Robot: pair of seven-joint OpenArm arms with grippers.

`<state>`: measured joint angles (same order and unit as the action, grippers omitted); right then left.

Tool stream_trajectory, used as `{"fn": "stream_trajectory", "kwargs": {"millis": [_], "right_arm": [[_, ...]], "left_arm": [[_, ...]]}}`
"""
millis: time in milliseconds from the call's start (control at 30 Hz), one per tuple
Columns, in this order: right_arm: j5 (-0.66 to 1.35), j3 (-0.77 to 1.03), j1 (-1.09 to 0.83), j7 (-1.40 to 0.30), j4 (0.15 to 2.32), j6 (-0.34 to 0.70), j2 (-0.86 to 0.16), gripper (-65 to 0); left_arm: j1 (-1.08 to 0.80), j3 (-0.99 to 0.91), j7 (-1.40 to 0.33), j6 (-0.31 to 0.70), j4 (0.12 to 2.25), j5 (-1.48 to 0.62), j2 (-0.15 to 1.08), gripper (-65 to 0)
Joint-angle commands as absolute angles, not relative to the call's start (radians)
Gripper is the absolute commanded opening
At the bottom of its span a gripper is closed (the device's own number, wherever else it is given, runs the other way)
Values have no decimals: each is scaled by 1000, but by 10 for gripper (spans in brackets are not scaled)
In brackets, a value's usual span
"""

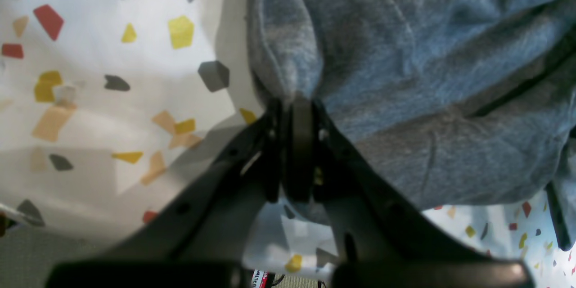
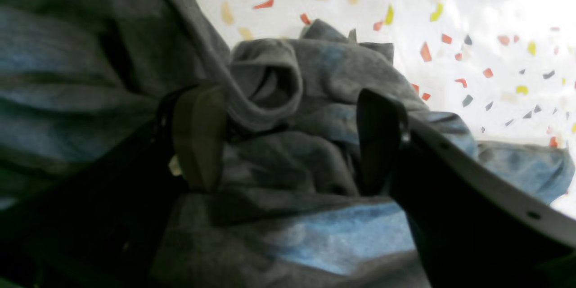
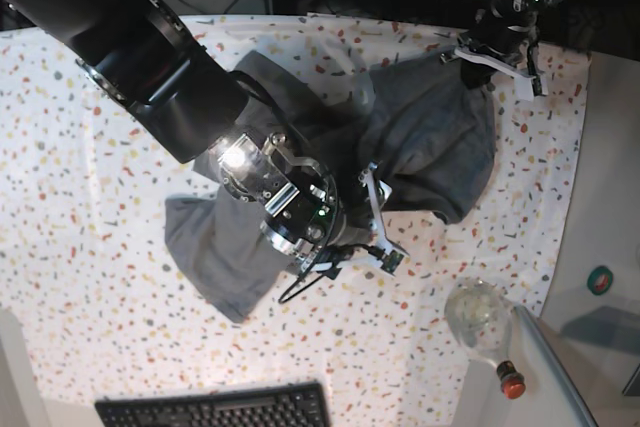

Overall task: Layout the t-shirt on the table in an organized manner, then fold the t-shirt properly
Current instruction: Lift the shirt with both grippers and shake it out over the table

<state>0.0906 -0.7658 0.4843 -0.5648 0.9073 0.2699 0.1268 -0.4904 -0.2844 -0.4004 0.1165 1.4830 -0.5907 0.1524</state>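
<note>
On the speckled surface (image 3: 90, 147) the t-shirt (image 3: 430, 147) lies crumpled, soft and light. The left pincer (image 1: 297, 103) pinches its edge; the right pincer (image 2: 288, 139) gapes wide over a rolled hem, not yet a hold.

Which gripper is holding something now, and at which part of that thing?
The left gripper is shut on a bunched edge of the t-shirt. The right gripper is open over the cloth and holds nothing.

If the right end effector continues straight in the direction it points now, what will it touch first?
Most likely the t-shirt. The right end effector is open, and bunched grey fabric fills the gap just ahead of its fingertips. The table lies farther beyond; exact depth is unclear.
</note>
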Motion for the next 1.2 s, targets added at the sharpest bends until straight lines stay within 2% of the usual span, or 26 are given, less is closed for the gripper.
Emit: {"fn": "stream_trajectory", "kwargs": {"millis": [0,267,333,433,533,600,633,700,733,967,1167], "right_arm": [[119,-765,513,-547,921,268,140,-222],[191,-766,504,-547,921,268,147,-231],[191,-766,501,-547,921,268,147,-284],[193,-766,486,-545,914,269,147,-396],[193,-766,478,-545,921,269,147,-410],[193,-766,478,-544,921,269,148,-441],[193,-766,478,-544,921,269,148,-479],[193,-765,479,-538,921,269,148,-626],[193,-762,479,-524,921,266,148,-650],[193,-745,476,-487,987,263,124,-650],[188,-539,387,-607,1328,263,38,-650]], "left_arm": [[-493,-286,-381,124,1500,-595,159,-650],[-486,-285,-381,124,1500,-595,159,-650],[-486,-285,-381,124,1500,-595,159,-650],[-484,-285,-381,124,1500,-595,159,-650],[-484,-285,-381,124,1500,-595,159,-650],[-484,-288,-381,124,1500,-595,159,-650],[-484,-288,-381,124,1500,-595,159,-650],[-484,-291,-381,124,1500,-595,159,-650],[-484,-291,-381,124,1500,-595,159,-650],[-484,-291,-381,124,1523,-593,196,-650],[-495,-309,-386,122,1679,-593,303,-650]]}}
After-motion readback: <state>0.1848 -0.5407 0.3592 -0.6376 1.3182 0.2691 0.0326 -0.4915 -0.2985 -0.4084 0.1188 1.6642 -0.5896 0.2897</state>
